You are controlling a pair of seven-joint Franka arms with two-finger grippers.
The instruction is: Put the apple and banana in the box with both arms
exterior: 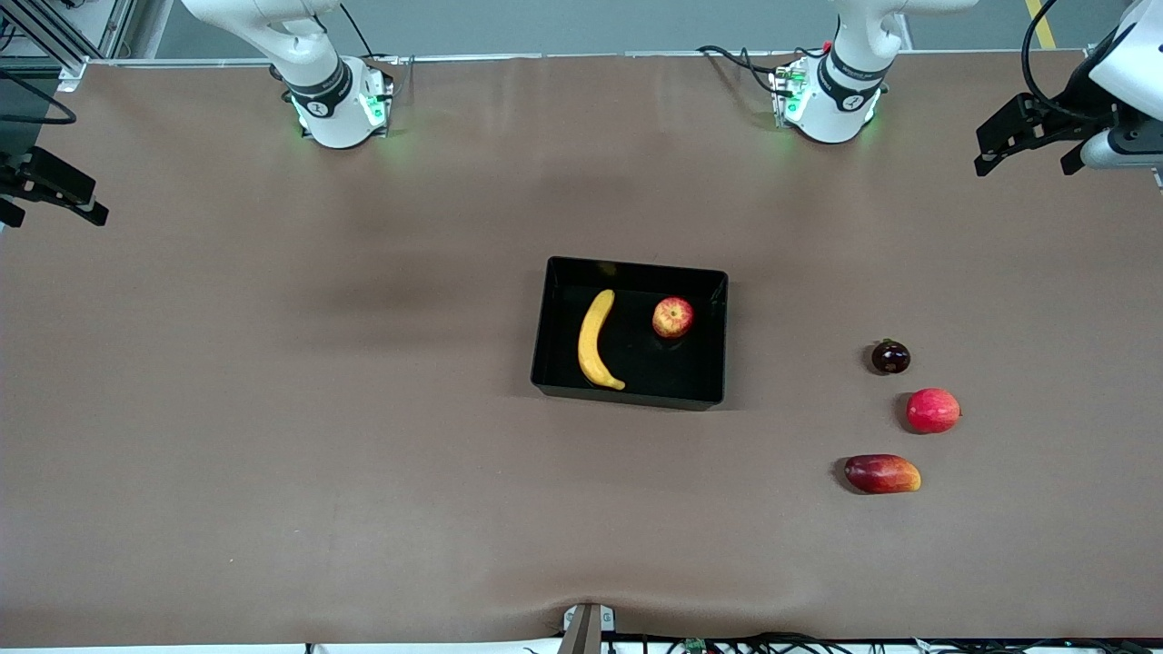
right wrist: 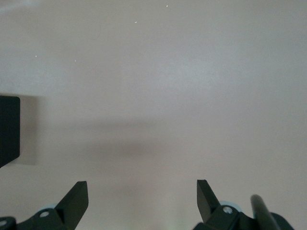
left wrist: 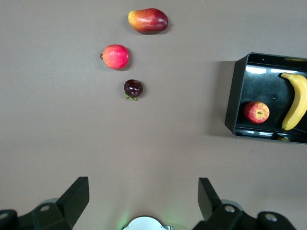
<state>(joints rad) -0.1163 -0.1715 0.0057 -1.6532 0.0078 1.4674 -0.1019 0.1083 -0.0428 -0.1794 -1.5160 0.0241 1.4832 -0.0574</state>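
Note:
The black box (exterior: pixel 636 266) stands in the middle of the table. The yellow banana (exterior: pixel 592 341) and the red-and-yellow apple (exterior: pixel 672 318) lie in it, apart from each other. The left wrist view shows the box (left wrist: pixel 231 96) with the apple (left wrist: pixel 256 112) and banana (left wrist: pixel 297 100) inside. My left gripper (exterior: pixel 1027 165) is open and empty over the left arm's end of the table; its fingers frame bare table (left wrist: pixel 144 191). My right gripper (exterior: pixel 54 218) is open and empty over the right arm's end (right wrist: pixel 142 194). A corner of the box (right wrist: pixel 8 127) shows in the right wrist view.
Three loose fruits lie toward the left arm's end of the table: a dark purple round fruit (exterior: pixel 890 356), a bright red round fruit (exterior: pixel 933 410) and a red-and-orange mango (exterior: pixel 881 473), the mango nearest the front camera. They also show in the left wrist view (left wrist: pixel 133 88).

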